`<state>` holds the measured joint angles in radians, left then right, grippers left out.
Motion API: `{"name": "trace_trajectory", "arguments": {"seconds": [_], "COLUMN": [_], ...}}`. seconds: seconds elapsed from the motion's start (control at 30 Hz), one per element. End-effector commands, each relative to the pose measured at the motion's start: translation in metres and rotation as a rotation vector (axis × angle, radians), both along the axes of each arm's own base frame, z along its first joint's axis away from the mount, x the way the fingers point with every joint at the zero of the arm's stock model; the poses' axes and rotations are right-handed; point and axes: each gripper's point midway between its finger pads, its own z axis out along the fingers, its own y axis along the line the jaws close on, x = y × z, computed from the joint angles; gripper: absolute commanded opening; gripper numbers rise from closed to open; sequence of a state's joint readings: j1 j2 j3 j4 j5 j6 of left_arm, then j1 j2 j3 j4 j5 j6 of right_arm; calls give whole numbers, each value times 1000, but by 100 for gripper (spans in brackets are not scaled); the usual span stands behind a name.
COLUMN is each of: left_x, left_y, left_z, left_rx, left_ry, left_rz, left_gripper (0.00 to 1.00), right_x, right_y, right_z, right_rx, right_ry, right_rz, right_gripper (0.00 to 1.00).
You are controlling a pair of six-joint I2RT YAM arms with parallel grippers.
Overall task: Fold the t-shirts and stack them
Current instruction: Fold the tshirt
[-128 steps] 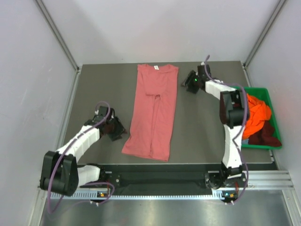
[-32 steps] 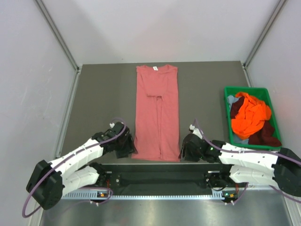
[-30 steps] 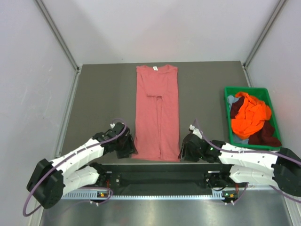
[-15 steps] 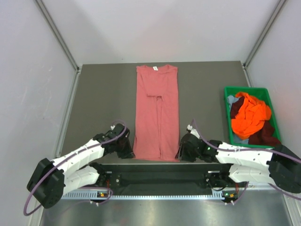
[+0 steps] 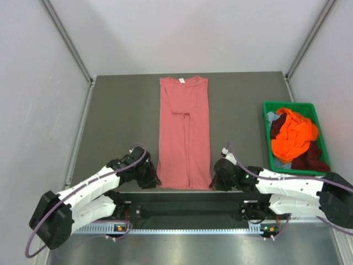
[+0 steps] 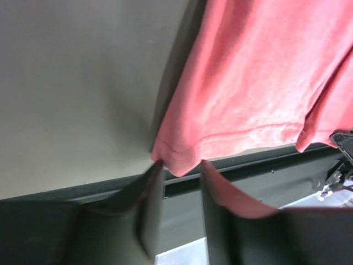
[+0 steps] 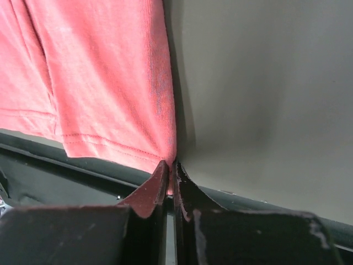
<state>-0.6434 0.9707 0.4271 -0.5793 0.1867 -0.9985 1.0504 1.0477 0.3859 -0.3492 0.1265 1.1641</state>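
Observation:
A salmon-pink t-shirt [image 5: 183, 132] lies flat on the grey table, folded into a long strip, collar at the far end. My left gripper [image 5: 151, 178] is at its near left corner. In the left wrist view the jaws [image 6: 179, 165] stand apart, with the hem corner [image 6: 176, 160] bulging between the fingertips. My right gripper [image 5: 216, 179] is at the near right corner. The right wrist view shows its jaws [image 7: 171, 165] shut on the shirt's hem [image 7: 110, 143]. Other t-shirts lie piled in a bin: orange [image 5: 292, 138], dark maroon [image 5: 311, 157] and bluish [image 5: 271, 117].
The green plastic bin [image 5: 289, 104] sits at the table's right edge. The black front rail [image 5: 187, 194] runs just below the shirt's near hem, close under both grippers. Grey walls enclose the table [image 5: 121, 121] on three sides.
Both grippers stay at the shirt's near corners. The right jaws have shut on the right hem corner. The left gripper has shifted slightly toward the front edge.

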Motion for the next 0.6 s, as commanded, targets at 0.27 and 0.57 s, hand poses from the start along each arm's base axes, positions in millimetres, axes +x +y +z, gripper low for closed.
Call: {"name": "trace_trajectory", "arguments": {"seconds": [0.27,0.57], "left_x": [-6,-6], "left_y": [4,-7], "left_z": [-3,4], "left_rx": [22,-98], "left_ry": [39,-10], "left_rz": [22,33], "left_gripper": [47,6], "right_x": [-8,-12], "right_y": [1,6], "right_z": [-2,0], "right_rx": [-1,28], "right_ry": [0,1], "right_rz": [20,19], "right_gripper": [28,30]}}
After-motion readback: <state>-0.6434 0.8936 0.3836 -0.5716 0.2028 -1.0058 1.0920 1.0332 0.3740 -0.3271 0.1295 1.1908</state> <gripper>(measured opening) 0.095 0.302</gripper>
